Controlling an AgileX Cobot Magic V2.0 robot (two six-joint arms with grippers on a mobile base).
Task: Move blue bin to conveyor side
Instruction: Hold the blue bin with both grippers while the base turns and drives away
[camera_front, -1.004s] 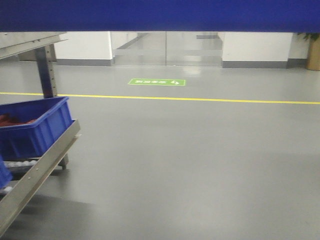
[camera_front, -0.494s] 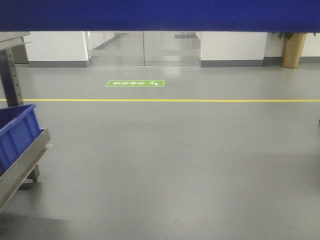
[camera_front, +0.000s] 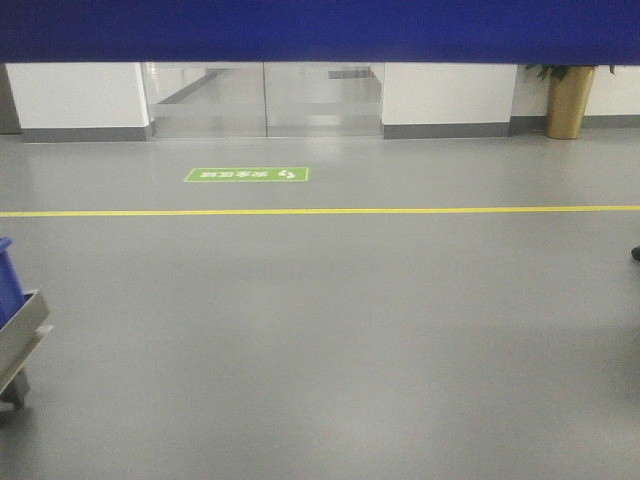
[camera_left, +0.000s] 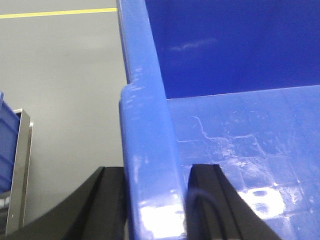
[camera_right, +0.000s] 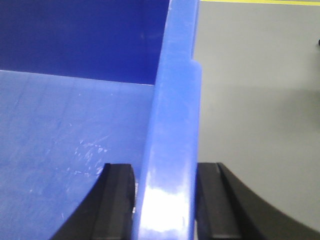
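My left gripper (camera_left: 155, 207) is closed tight on the left rim of the large glossy blue rectangular plastic bin (camera_left: 240, 150), with one black finger (camera_left: 107, 200) outside the wall and the other inside. My right gripper (camera_right: 167, 200) pinches the right rim the same way. The bin hangs between my arms, and its wall shows as a blue band across the top of the front view, above the smooth grey floor (camera_front: 350, 330) with its thin yellow line (camera_front: 400, 210). At my left stands a steel-railed rack (camera_left: 22, 160) carrying another blue crate (camera_left: 4, 145).
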